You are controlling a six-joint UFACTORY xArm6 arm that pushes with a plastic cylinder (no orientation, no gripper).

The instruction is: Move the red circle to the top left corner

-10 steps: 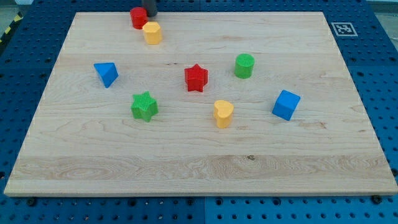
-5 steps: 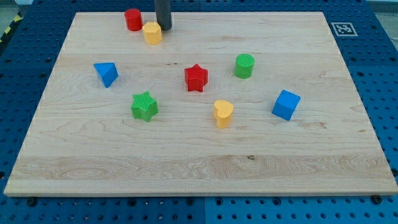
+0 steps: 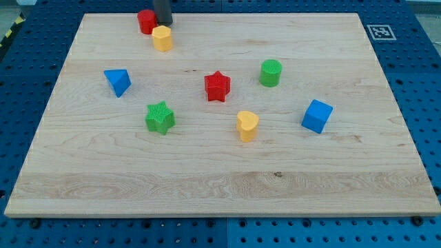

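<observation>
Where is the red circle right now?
The red circle sits near the board's top edge, left of centre, touching the yellow block at its lower right, with my tip just right of it.

The wooden surface carries a red circle at 11 o'clock touching a yellow block, a blue triangle, green star, red star, green cylinder, yellow heart and blue cube.
</observation>
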